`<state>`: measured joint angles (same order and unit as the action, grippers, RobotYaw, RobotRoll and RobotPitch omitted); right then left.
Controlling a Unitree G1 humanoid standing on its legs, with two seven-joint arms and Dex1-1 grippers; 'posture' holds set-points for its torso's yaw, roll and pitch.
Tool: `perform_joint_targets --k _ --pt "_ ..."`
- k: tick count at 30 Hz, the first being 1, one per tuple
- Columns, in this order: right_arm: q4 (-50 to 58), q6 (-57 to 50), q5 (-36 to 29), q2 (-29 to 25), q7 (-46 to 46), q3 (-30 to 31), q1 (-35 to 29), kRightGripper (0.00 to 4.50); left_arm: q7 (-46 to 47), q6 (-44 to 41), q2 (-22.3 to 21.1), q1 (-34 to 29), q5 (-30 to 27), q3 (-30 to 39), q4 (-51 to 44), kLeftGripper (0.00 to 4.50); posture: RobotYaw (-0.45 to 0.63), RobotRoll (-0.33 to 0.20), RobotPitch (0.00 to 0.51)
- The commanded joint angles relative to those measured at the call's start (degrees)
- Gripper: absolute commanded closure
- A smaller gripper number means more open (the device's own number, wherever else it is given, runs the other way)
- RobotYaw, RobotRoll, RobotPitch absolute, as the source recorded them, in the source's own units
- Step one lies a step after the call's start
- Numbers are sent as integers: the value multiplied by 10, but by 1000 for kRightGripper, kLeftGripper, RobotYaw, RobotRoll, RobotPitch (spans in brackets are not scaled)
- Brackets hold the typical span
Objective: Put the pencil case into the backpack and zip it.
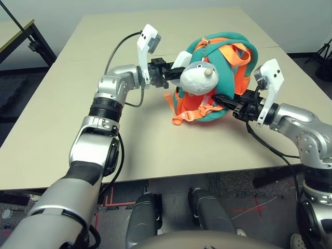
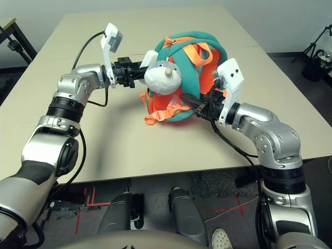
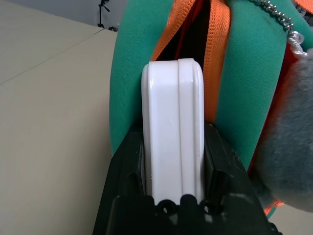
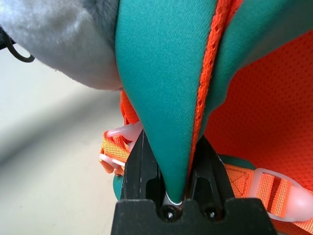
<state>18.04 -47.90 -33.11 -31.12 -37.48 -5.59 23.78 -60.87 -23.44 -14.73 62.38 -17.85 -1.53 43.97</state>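
Beige table point(image 1: 67, 124) w/ grey floor point(image 1: 171, 184) around it bears the teal & orange backpack point(image 1: 226, 67), its orange straps point(image 1: 191, 113) trailing near the robot's side. White pencil case point(image 3: 173, 127) is clamped btwn the fingers of the L gripper point(image 3: 173, 142), far end at the backpack's orange-edged zip opening point(image 3: 193, 36); the grey-white plush shark point(image 1: 199, 78) hangs by a bead chain point(image 3: 276, 14) next to it, & the R gripper point(image 4: 178, 156) pinches a teal, orange-piped edge of the backpack.

Tripod point(image 2: 313, 44): stands on the floor point(image 2: 296, 67), beyond the table point(image 2: 122, 132). Red tape point(image 2: 93, 203): marks the floor.
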Motion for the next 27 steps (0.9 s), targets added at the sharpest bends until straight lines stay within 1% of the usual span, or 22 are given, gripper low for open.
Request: perform_joint_targets --k 1,3,9,11,12,16,17,22,24,27 --pt "30 -13 -30 5 -16 17 7 4106 10 18 15 7 24 -12 27 3113 -225 0 149" --pt "30 -16 -29 4 -17 17 7 4106 14 29 22 5 30 -15 33 3114 -228 0 152" --pt "31 -21 -27 2 -18 20 8 4106 39 57 35 -2 61 -33 18 975 -243 0 151" --pt "32 -22 -27 0 -19 19 9 4106 31 43 24 -7 59 -35 -13 194 -239 0 150" --pt "30 -22 -27 -2 -21 19 9 4106 22 26 8 -13 55 -33 -40 0 -231 0 149" --pt "19 -16 -23 -7 -28 21 11 4106 0 -47 -55 -39 30 -16 -143 0 -206 0 142" --pt "13 -12 -21 -8 -31 22 13 4106 -7 -78 -77 -47 13 -4 -178 0 -197 0 139" --pt "-17 6 -11 -9 -43 30 25 4107 -24 -197 -154 -77 -69 47 -317 0 -162 0 129" --pt "-27 14 -7 -8 -48 34 29 4107 -18 -224 -175 -83 -89 61 -346 0 -151 0 127" --pt "-45 26 0 -5 -55 40 37 4107 8 -241 -193 -86 -103 86 -361 0 -133 0 122"
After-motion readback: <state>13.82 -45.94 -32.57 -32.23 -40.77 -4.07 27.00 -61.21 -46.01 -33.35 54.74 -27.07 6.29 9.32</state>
